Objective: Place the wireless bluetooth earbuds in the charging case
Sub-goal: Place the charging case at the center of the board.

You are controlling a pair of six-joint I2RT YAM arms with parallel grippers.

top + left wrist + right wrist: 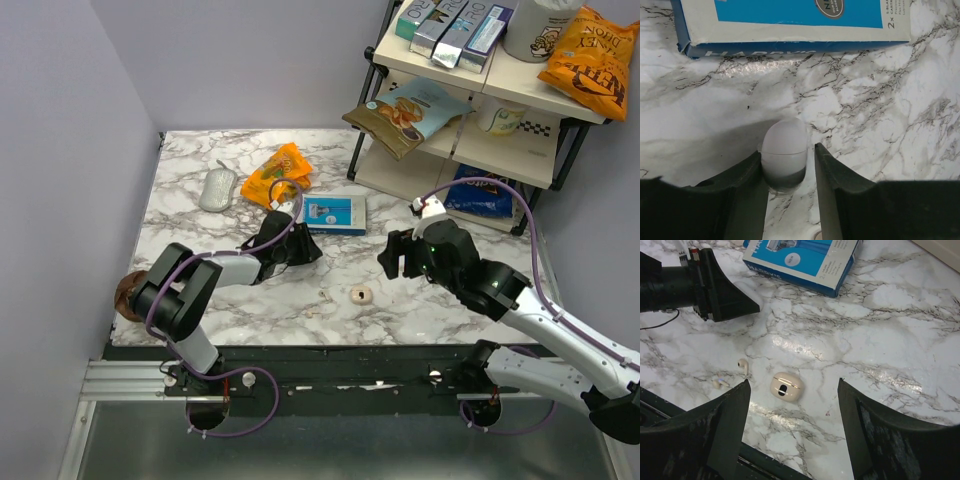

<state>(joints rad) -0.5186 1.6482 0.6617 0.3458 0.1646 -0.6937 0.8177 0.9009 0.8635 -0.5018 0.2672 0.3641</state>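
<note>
Left tool point(787, 159) sits just apart around the upright white object, apparently parking it on the desk point(880, 125). Right tool point(793, 384), spread wide, hovers over the loose earbuds point(786, 387), likely lining up a pick.

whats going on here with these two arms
The left tool straddles the white rounded object, sitting on the marble table, with a gap at one finger. The right tool hangs open above two tiny earbuds and a rounded cream charging case lying loose. The earbuds are not in the case yet.
</note>
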